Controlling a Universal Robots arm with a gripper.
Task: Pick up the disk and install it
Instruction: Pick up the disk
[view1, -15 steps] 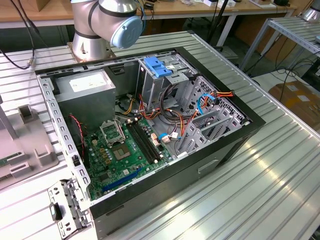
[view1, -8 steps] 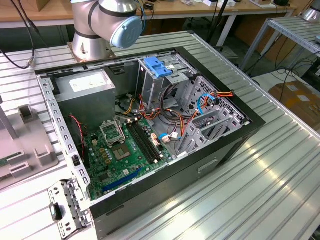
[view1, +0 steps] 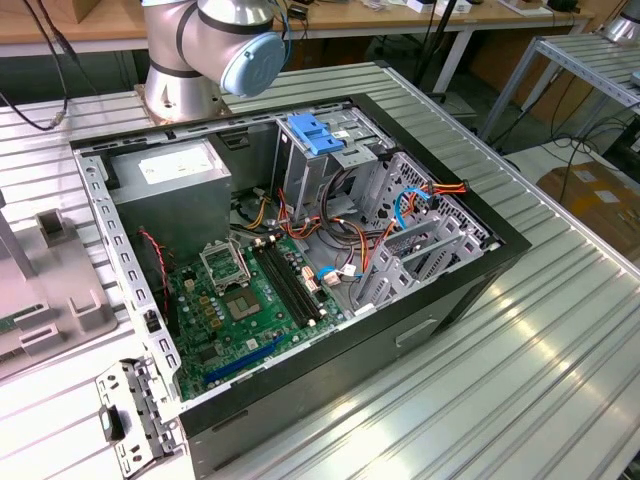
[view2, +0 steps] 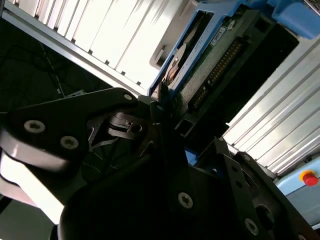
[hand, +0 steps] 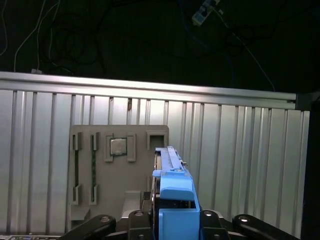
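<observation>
At the exterior view's left a grey fixture tray (view1: 50, 290) lies on the ribbed metal table (view1: 540, 370), just beside the open computer case (view1: 440, 330). Inside the case, going toward the exterior view's right, come the grey boxy power supply (view1: 170, 185), the green motherboard (view1: 240, 310) below it in the picture, then a blue ribbed latch (view1: 315, 133) on top of the metal drive cage (view1: 420, 230), with red, yellow and blue cables bunched between board and cage. The arm's base (view1: 210, 45) stands behind the case. In the first wrist view the disk (hand: 172, 175) is seen edge-on, its blue side rail toward the camera, sitting between the black links of the gripper (hand: 176, 222). Beyond it lies the same grey tray (hand: 120, 185), with a small square chip (hand: 118, 147) seated in one of its recesses. In the second wrist view the disk (view2: 215, 60) shows its green circuit board and connector row, and the gripper (view2: 185, 130) appears to be closed on it from both sides, though the contact itself is dark and hard to make out. A red button (view2: 310, 177) sits beyond the table's edge
</observation>
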